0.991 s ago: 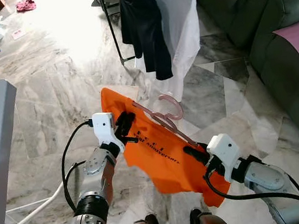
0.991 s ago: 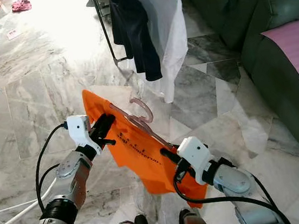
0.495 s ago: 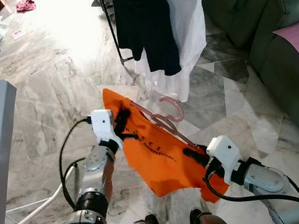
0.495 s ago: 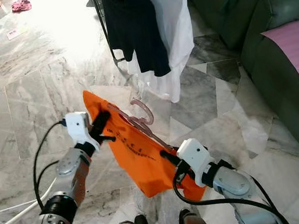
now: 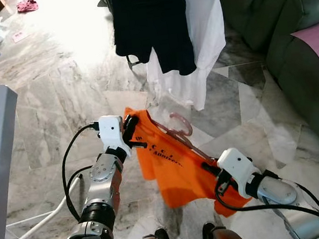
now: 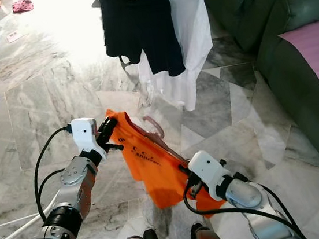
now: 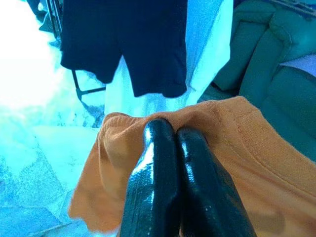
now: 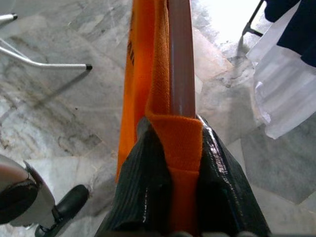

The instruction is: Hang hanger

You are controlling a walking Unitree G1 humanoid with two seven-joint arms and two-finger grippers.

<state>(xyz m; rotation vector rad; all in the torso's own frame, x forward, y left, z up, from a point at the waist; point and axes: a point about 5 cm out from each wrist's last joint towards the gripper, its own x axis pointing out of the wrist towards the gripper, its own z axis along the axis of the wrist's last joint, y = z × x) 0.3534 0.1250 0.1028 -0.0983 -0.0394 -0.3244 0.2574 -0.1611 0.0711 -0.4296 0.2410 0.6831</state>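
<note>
Left tool (image 5: 130,125): pinched tight on one shoulder of the orange shirt (image 5: 174,167), the two fingers (image 7: 170,182) pressed together with cloth bunched between them. It holds that end up so the shirt does not slide off the hanger.
Right tool (image 8: 180,148): clamped on the other shoulder, gripping both the cloth and the hanger (image 5: 179,136) arm that runs straight out between its fingers. This end sits lower, so the hanger slopes down from the robot's left to its right.
Hanger: pinkish, inside the shirt, carried in the air between the two tools over the marble floor (image 5: 51,92). Its hook sticks up free at the middle and points toward the rack.
Why two grips: holding both shoulders keeps the shirt spread and the hook clear, which I judge is needed to catch a rail.
Rack (image 5: 118,28): just ahead, already carrying a pair of black shorts (image 5: 151,24) and a white shirt (image 5: 204,29).
Stage: carrying, I judge; the hook is below and short of the hanging clothes, not yet on anything.
Risk: the tilt may turn the hook away from the rail.
</note>
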